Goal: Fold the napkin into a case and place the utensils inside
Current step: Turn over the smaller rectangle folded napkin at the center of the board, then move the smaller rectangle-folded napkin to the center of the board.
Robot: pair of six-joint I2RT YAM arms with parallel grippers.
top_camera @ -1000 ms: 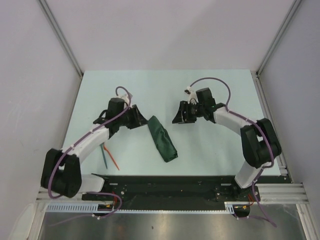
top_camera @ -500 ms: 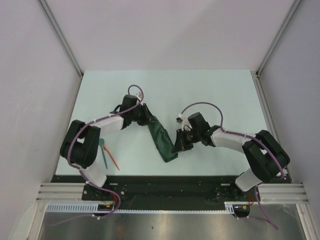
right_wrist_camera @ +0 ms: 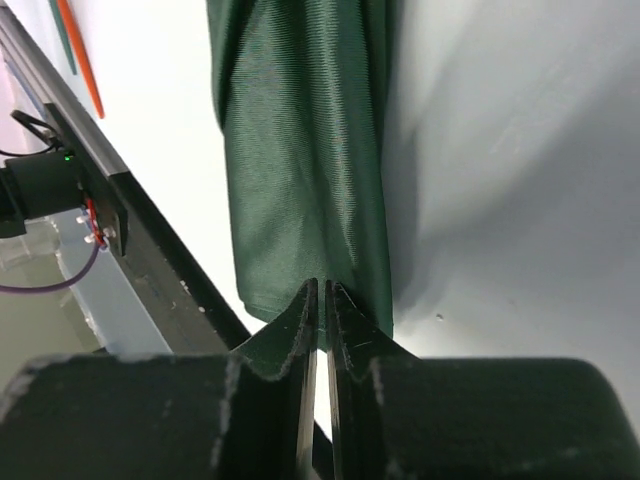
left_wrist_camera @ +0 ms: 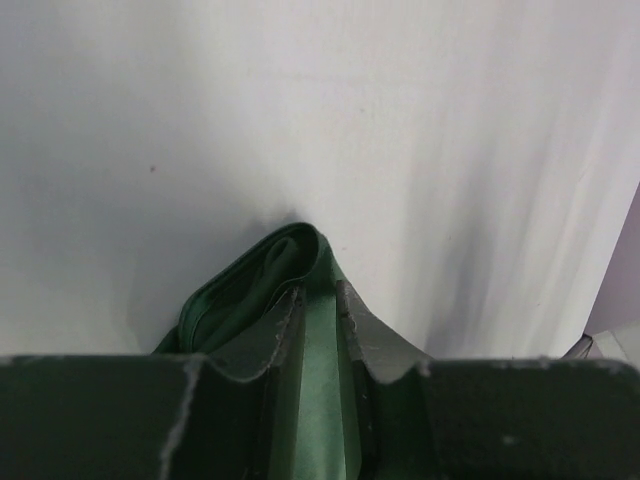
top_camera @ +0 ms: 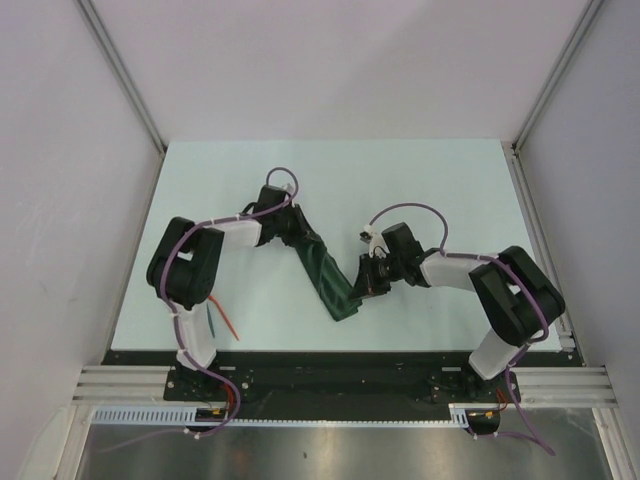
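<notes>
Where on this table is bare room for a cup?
Free: the table strip from the back wall to the left end effector, and the near patch between the napkin and the right arm's base. Crowded: the middle, where it and the right end effector grip the napkin, and the near-left corner with the utensils.

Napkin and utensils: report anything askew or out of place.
The napkin lies diagonally, wrinkled, left gripper and right gripper pinching its ends. The utensils lie outside it, near the left arm's base.
</notes>
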